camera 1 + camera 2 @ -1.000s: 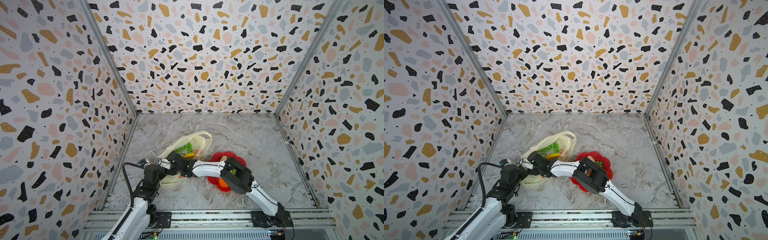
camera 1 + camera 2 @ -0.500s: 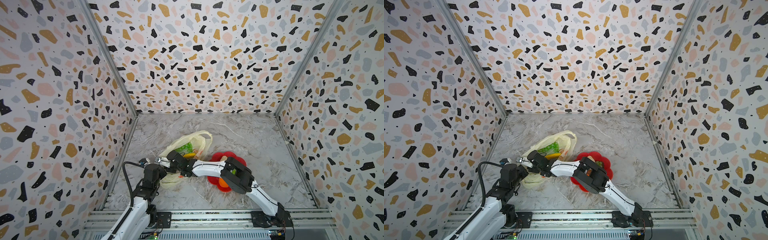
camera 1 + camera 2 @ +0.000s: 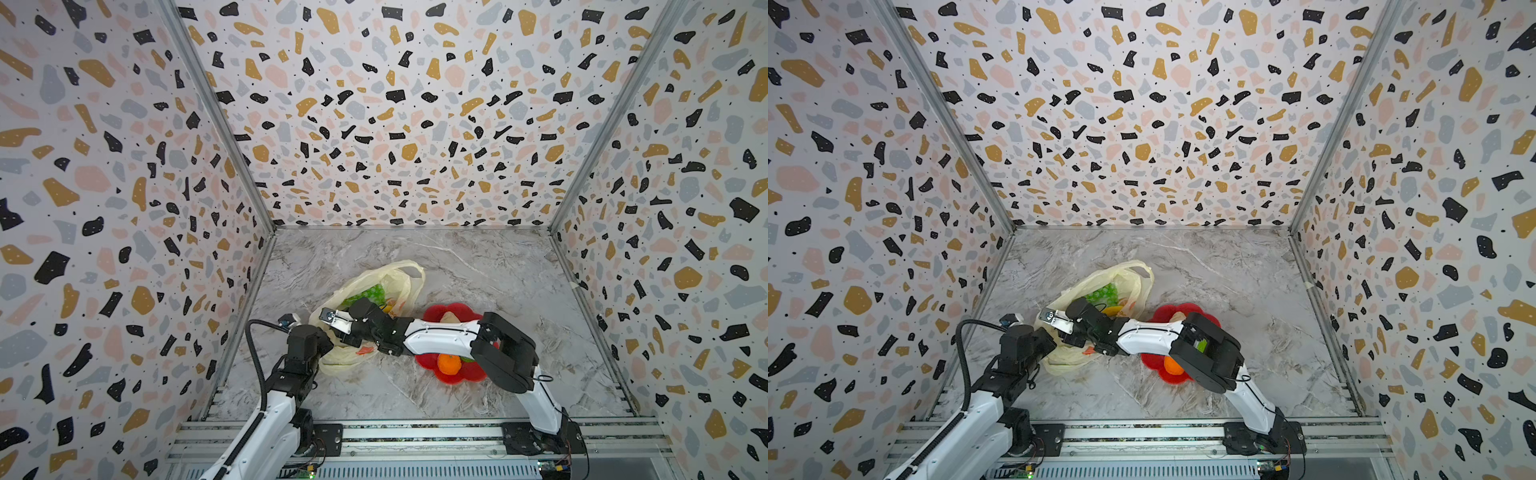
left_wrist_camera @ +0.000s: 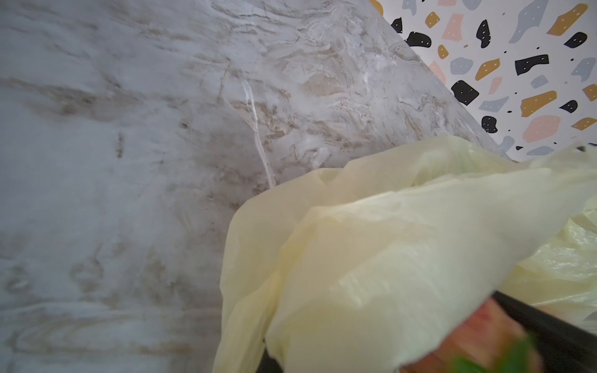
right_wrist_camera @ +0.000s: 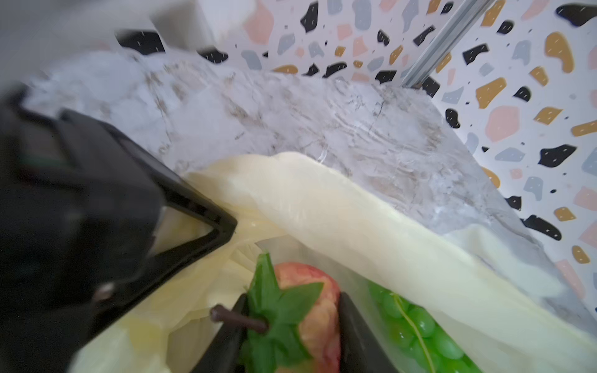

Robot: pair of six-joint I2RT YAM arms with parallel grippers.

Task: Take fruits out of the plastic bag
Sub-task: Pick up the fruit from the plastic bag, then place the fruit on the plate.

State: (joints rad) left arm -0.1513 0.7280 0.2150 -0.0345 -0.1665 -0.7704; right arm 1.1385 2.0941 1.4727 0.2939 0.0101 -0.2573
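- Right wrist view is showing the right gripper [image 5: 290,326] clamping the red apple [image 5: 310,303]. Its two dark fingers [image 5: 355,326] are pressing against opposite sides of the fruit, standing only partly apart.
- The green grape bunch [image 5: 416,323] is lying just beside the apple, inside the plastic bag [image 5: 339,210].
- The left gripper [image 5: 223,226] is pinching fully closed on a fold of the bag's edge. In the left wrist view the bag film [image 4: 387,258] is draping over that gripper and hiding its fingers.
- In both top views the right arm [image 3: 440,336] [image 3: 1150,336] is reaching low from the lower right of the frame. It is crossing over the red plate [image 3: 469,376] [image 3: 1152,363], and its wrist is sitting in the bag's mouth at lower centre.
- The left arm [image 3: 274,411] [image 3: 976,415] is rising from the lower left, elbow bent, and meeting the bag's near edge.
- The bag [image 3: 390,282] is lying on the marble table [image 3: 478,270] just left of the plate. Grapes and the yellow banana [image 3: 386,308] are showing through it.
- The orange [image 3: 449,363] and the beige pear-like piece [image 3: 449,318] are sitting on the plate.
- Compared with a second earlier, the left arm, the bag and the plate are sitting in nearly the same spots in the top views, but the right arm has clearly shifted to the right.
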